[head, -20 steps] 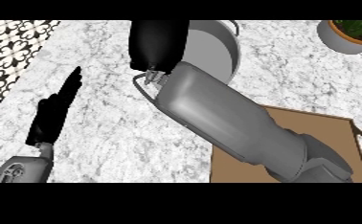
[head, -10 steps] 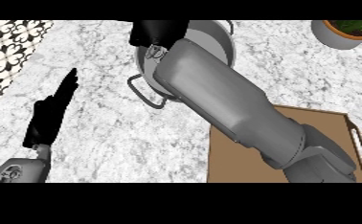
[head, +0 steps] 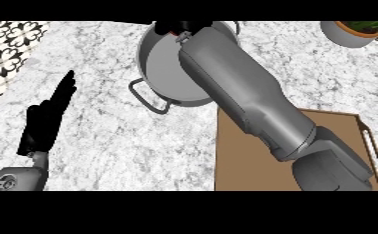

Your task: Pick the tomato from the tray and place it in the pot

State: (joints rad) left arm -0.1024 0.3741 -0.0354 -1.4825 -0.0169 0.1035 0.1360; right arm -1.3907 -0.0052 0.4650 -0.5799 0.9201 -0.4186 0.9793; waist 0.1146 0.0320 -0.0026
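While the right hand [head: 181, 26] is held over the pot [head: 159, 60], its fingers seem curled, perhaps round the tomato, which is hidden. Well to the left of the tray [head: 240, 163], the left hand [head: 46, 123] is held open above the tabletop [head: 103, 143].

The pot [head: 159, 63] stands behind-left of the tray [head: 247, 168].

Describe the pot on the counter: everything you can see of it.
The pot is grey and metallic-looking, round, standing upright on the marbled counter near its far edge. A dark loop handle juts from its near-left side; another shows at its far right rim. The right forearm crosses over it and hides part of its inside, with the right robot hand above its far rim. What can be seen of the inside is empty.
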